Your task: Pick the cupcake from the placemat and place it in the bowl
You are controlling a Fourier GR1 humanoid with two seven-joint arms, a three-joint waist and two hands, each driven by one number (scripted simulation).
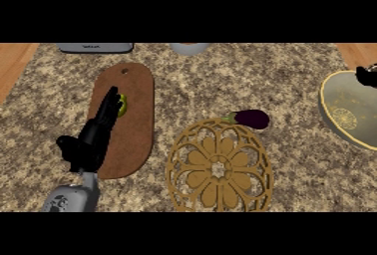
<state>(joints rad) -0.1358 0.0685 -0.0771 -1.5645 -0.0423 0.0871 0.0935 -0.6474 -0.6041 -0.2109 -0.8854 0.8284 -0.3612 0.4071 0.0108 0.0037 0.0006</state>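
One hand, the left hand (94, 137), lies at frame left over the brown board (136, 124), fingers straight and holding nothing. Right hand (366, 75) shows at the bowl's (346, 117) upper rim, far right; its fingers cannot be told. Cupcake not discernible; the placemat (219, 167) at lower centre is bare, an eggplant (250, 118) touching its upper edge.

Light even and fairly dim over the speckled counter (221, 84), no glare anywhere. No cast shadow shows beside the placemat (219, 168) or the brown board (136, 99) left of it. The bowl (346, 112), right of the placemat, looks stretched at the frame edge; the whole view is soft.
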